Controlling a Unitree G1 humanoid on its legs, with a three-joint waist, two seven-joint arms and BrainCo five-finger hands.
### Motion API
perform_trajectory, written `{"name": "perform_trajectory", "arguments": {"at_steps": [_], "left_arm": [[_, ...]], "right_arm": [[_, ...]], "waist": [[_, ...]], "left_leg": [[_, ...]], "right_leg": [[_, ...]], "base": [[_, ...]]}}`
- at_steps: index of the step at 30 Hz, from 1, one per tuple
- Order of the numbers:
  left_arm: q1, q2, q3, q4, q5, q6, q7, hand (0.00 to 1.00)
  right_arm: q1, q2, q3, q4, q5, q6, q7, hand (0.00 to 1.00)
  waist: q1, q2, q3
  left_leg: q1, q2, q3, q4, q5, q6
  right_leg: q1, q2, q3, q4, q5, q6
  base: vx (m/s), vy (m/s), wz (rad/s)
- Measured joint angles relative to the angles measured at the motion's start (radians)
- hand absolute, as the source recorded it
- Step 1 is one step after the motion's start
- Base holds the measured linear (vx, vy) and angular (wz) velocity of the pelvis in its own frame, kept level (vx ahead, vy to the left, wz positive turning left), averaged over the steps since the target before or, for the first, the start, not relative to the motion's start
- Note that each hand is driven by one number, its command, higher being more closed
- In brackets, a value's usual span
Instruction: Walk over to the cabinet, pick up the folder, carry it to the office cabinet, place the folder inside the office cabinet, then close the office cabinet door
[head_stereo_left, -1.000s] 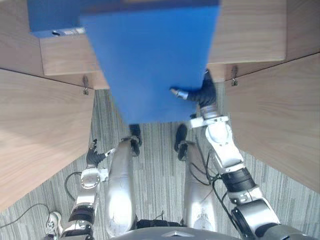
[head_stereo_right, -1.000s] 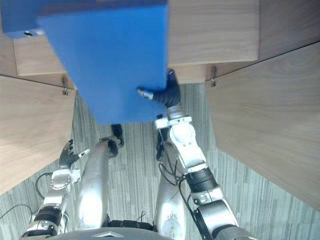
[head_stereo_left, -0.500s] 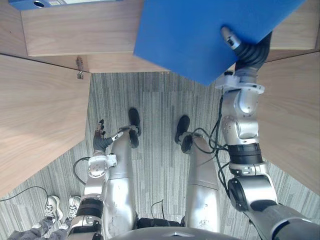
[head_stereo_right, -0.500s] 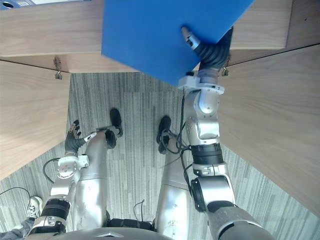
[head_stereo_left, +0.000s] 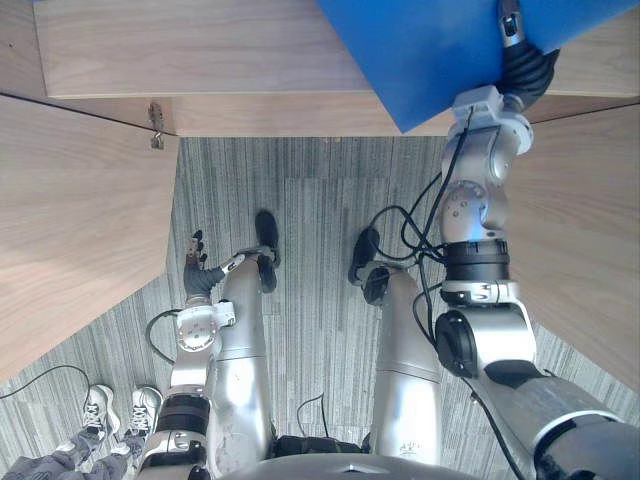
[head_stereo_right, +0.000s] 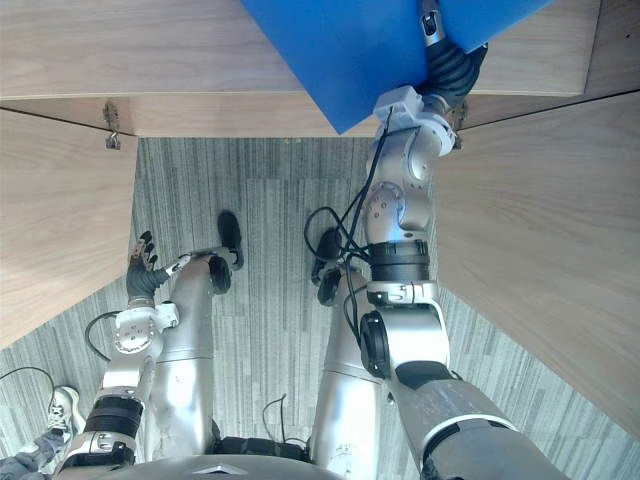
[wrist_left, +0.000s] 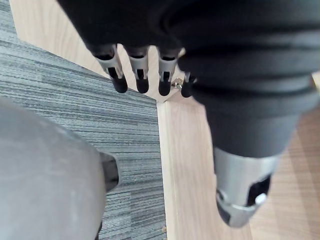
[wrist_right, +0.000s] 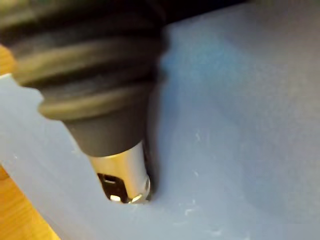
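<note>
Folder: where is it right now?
In the left eye view the blue folder sits at the top right, pinched by the right hand, in front of the wooden cabinet.

- blue folder (head_stereo_left: 430, 50): 1
- wooden cabinet (head_stereo_left: 200, 50): 1
- open cabinet doors: 2, left door (head_stereo_left: 70, 230) and right door (head_stereo_left: 590, 230)
- metal hinge (head_stereo_left: 155, 125): 1 clearly readable, at the left door's top corner
- robot hands: 2, left hand (head_stereo_left: 197, 275) and right hand (head_stereo_left: 525, 60)
- person: 1, at the lower left on the carpet floor (head_stereo_left: 310, 200)
- white shoes (head_stereo_left: 97, 410): 2, both on that person
</note>
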Motion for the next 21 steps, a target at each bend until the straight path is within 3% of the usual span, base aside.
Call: {"name": "perform_trajectory", "arguments": {"at_steps": [10,11,15,21], "left_arm": [[-0.026,-0.025,-0.025,0.020,0.000,0.023,0.045,0.00],[-0.026,-0.030,-0.027,0.026,0.000,0.029,0.047,0.00],[-0.027,-0.042,-0.042,0.045,-0.001,0.031,0.053,0.00],[-0.027,-0.062,-0.047,0.065,-0.001,0.039,0.069,0.00]], "right_arm": [[-0.161,0.004,-0.077,0.145,0.136,0.008,-0.044,1.00],[-0.168,0.004,-0.086,0.161,0.161,0.005,-0.049,0.00],[-0.185,0.004,-0.093,0.183,0.227,-0.011,-0.088,0.00],[-0.186,0.005,-0.104,0.195,0.241,-0.011,-0.108,0.00]], "waist": [[0.005,0.003,-0.016],[0.007,0.004,-0.027],[0.009,0.003,-0.045],[0.012,0.003,-0.045]], "left_leg": [[0.003,-0.007,-0.014,-0.066,0.044,-0.008],[0.003,-0.009,-0.017,-0.081,0.053,-0.012],[0.014,-0.016,-0.027,-0.132,0.085,-0.020],[0.055,-0.025,-0.033,-0.208,0.132,-0.032]], "right_leg": [[0.006,0.001,-0.027,-0.047,0.020,-0.017],[0.006,0.001,-0.032,-0.056,0.023,-0.019],[0.013,-0.001,-0.048,-0.080,0.032,-0.030],[0.043,-0.004,-0.071,-0.118,0.045,-0.045]], "base": [[-0.01,-0.032,0.04],[-0.01,-0.027,0.09],[-0.01,-0.036,0.11],[-0.01,-0.040,0.11]]}}
